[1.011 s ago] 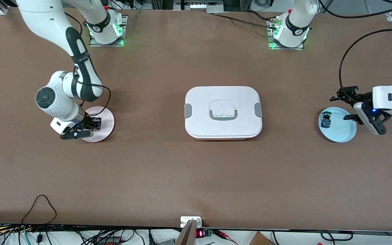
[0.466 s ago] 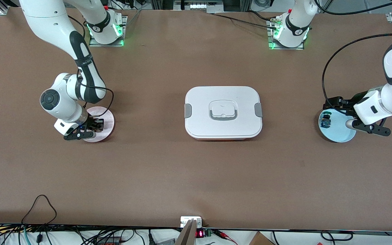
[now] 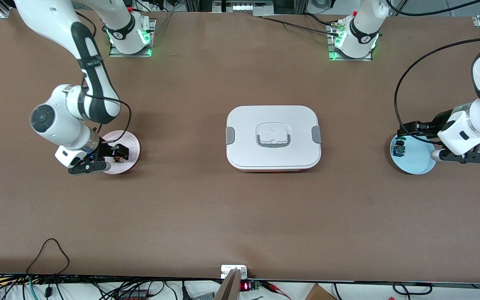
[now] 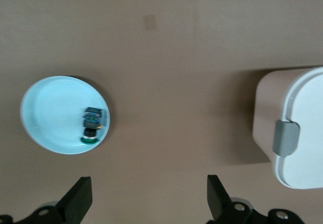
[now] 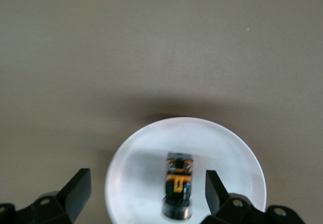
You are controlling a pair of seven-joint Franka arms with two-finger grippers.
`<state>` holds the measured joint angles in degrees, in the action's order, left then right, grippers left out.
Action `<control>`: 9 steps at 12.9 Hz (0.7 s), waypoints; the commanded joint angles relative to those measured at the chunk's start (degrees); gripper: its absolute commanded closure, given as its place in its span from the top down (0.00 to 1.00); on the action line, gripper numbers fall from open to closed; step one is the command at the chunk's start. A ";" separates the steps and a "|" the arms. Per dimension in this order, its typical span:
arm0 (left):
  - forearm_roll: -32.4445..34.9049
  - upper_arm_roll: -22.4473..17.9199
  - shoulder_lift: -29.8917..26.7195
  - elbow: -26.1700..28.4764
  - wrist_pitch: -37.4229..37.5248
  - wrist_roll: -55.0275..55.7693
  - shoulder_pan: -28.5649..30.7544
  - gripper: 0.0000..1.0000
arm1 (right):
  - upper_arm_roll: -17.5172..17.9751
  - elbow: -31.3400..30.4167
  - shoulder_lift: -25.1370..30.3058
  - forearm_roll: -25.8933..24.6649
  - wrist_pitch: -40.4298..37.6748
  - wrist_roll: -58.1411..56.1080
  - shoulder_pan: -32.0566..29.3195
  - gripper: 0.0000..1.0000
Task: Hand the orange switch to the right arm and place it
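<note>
One white lidded rectangular container (image 3: 273, 137) sits mid-table between two plates. The tiny black-and-orange switch (image 5: 177, 189) lies free on the pink round plate (image 3: 131, 146), under the right gripper (image 3: 113, 155), jaws apart. The left gripper (image 3: 425, 139), jaws apart, hovers over the pale-blue round plate (image 3: 419, 164) holding one green-and-blue switch (image 3: 398, 148).

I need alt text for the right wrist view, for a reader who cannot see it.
The orange switch lies on a pale plate, between the open fingers of the right gripper, which hovers just above it. Bare brown table fills everything else.

A big brown bench (image 3: 206, 208) is filling the room. Black wires (image 3: 48, 287) are lying along its near edge.
</note>
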<state>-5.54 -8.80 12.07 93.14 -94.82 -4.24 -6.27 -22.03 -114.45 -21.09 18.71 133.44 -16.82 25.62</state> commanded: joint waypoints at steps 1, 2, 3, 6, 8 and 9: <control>4.13 2.81 -3.54 0.29 0.16 5.71 -0.32 1.00 | -2.74 7.80 3.85 -3.30 -12.46 1.17 0.13 1.00; 6.05 3.52 -3.80 0.29 0.16 6.69 -0.32 1.00 | -3.54 11.41 4.73 -4.80 -16.33 1.87 0.13 1.00; 6.68 3.87 -4.07 0.29 0.16 6.70 -0.32 1.00 | -3.98 14.32 5.70 -5.69 -20.55 2.93 0.13 1.00; 7.65 4.05 -5.30 0.03 0.07 5.91 -0.06 1.00 | -3.64 16.45 12.79 -9.98 -28.57 8.19 0.31 1.00; 7.57 4.14 -5.21 -0.15 0.07 5.82 -0.06 1.00 | -3.46 16.37 17.64 -13.33 -32.26 8.65 0.83 1.00; 7.39 4.05 -5.21 -0.24 0.16 5.73 -0.06 1.00 | -3.46 16.45 19.23 -14.21 -33.67 8.65 0.83 1.00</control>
<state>0.35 -5.05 7.55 92.87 -94.82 1.16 -6.45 -25.83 -96.92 -6.16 7.12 102.54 -9.83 25.96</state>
